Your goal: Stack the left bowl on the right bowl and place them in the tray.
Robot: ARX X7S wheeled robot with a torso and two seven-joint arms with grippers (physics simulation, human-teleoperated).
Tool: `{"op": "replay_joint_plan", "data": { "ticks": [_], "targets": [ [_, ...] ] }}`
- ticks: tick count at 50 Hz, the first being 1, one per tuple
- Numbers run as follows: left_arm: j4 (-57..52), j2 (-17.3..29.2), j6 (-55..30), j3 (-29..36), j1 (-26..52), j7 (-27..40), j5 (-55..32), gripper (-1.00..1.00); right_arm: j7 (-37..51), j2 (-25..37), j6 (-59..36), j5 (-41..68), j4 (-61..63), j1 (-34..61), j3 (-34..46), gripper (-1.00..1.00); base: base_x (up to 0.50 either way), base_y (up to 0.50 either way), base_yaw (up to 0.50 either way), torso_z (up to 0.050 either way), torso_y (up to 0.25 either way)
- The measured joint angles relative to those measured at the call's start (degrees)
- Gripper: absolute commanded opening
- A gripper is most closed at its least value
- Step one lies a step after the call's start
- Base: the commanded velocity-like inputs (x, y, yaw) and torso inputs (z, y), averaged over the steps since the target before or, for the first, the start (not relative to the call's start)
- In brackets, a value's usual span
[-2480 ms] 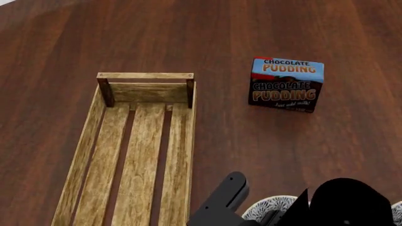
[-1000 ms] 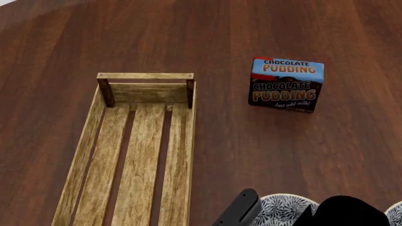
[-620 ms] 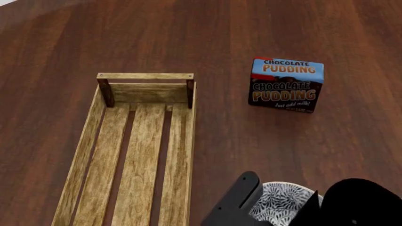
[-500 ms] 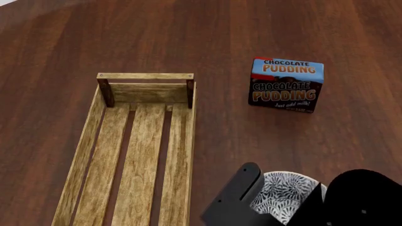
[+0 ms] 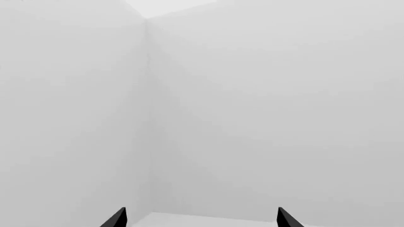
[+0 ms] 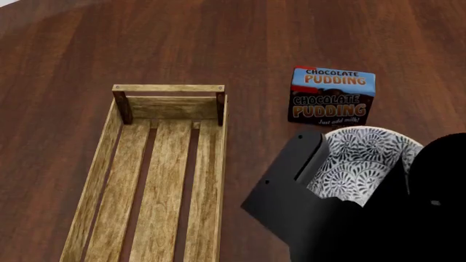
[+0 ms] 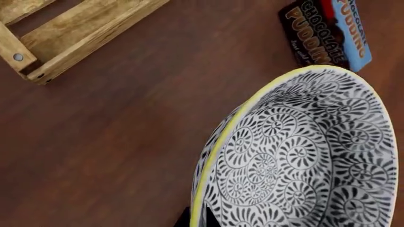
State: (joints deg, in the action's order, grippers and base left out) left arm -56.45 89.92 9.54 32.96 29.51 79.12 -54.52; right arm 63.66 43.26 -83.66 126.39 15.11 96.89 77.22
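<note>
The right gripper point(image 6: 320, 169) pinches the rim of the patterned bowl point(image 6: 357, 161), holding it above the table point(image 6: 218, 43) to carry it over to the other bowl.

A dark wooden table point(image 6: 218, 43) bears the tray point(image 6: 117, 185) and pudding box point(image 6: 332, 98).

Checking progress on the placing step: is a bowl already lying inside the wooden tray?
No. The head view shows the tray with bare slats, while the patterned bowl is off to its right, at the right pincer.
</note>
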Motion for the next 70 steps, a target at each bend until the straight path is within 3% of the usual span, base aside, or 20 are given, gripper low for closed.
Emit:
{"op": "replay_joint_plan", "data": {
  "ticks": [21,32,45,70],
  "targets": [
    [-0.12,-0.56,-0.77,-1.07,0.29,-0.67,-0.37,1.0,13.99,10.01,2.76,13.1,3.66,13.51,13.07,-1.0,0.0,0.0,0.0,0.0,0.0],
    [-0.54,-0.27,-0.76,-1.34,0.13,-0.4,-0.32,1.0,16.61,17.69,4.52,13.46,4.65,14.15,17.34,-1.0,0.0,0.0,0.0,0.0,0.0],
    [-1.27,-0.05,-0.76,-1.25,-0.47,0.66,0.18,1.0,10.7,22.25,6.16,5.32,2.7,8.3,18.28,-1.0,0.0,0.0,0.0,0.0,0.0],
    [-0.43,-1.4,-2.25,-2.27,-0.24,-0.84,-0.76,1.0,-7.5,17.37,8.43,-15.58,-7.38,-1.43,18.12,-1.0,0.0,0.0,0.0,0.0,0.0]
  ]
}}
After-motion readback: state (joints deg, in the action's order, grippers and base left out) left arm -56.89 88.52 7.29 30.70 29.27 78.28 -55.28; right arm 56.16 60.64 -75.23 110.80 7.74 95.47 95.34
